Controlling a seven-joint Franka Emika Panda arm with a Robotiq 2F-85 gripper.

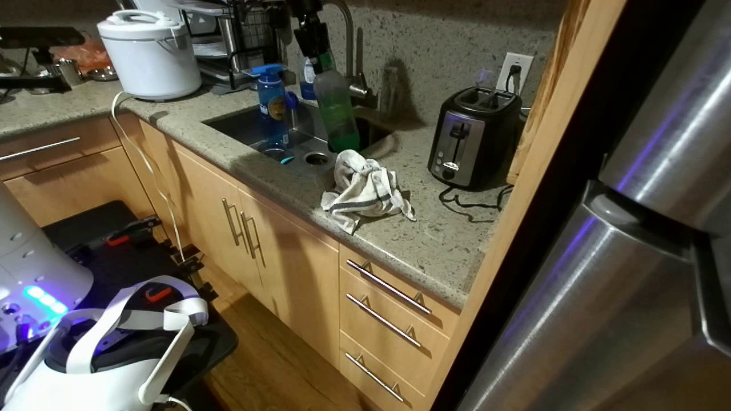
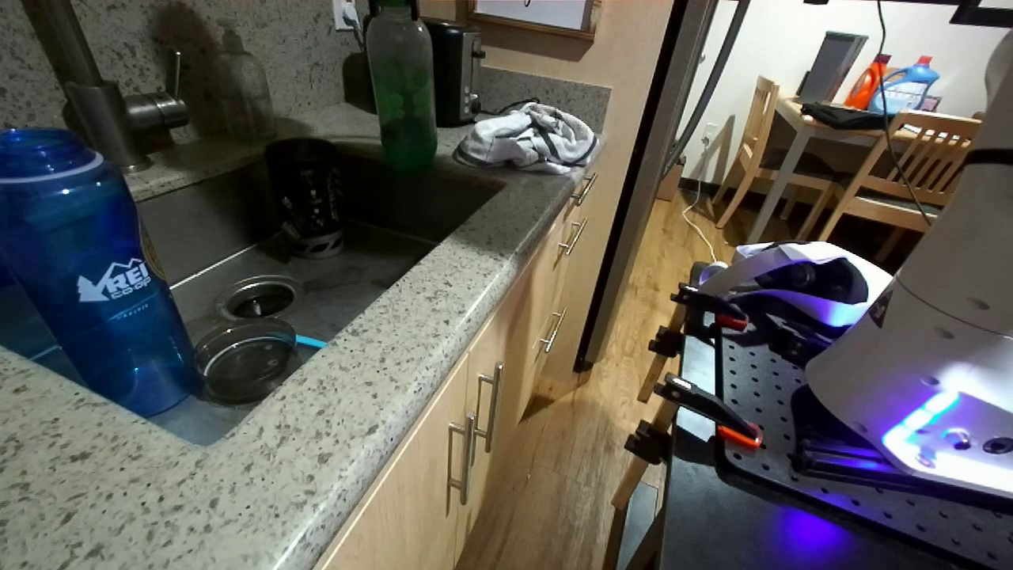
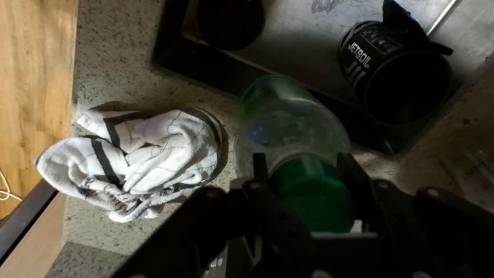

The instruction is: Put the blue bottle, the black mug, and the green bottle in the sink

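Observation:
My gripper point(image 3: 303, 164) is shut on the green cap of the green bottle point(image 3: 285, 123) in the wrist view. The green bottle hangs near the sink's toaster-side edge in both exterior views point(image 1: 337, 105) point(image 2: 402, 87); it looks tilted in an exterior view. The gripper point(image 1: 316, 50) is above it. The blue bottle point(image 2: 103, 261) stands in the sink point(image 2: 206, 190), leaning slightly, with its top above the rim. The black mug point(image 2: 305, 186) stands in the sink by the back wall; it shows as a black Jetboil cup point(image 3: 366, 65) in the wrist view.
A striped towel point(image 1: 368, 188) lies on the counter beside the sink, close to the bottle. A toaster point(image 1: 474, 137) stands beyond it. The faucet point(image 2: 103, 119) and a clear bottle point(image 2: 241, 87) are behind the sink. A clear round dish point(image 2: 245, 360) lies in the sink.

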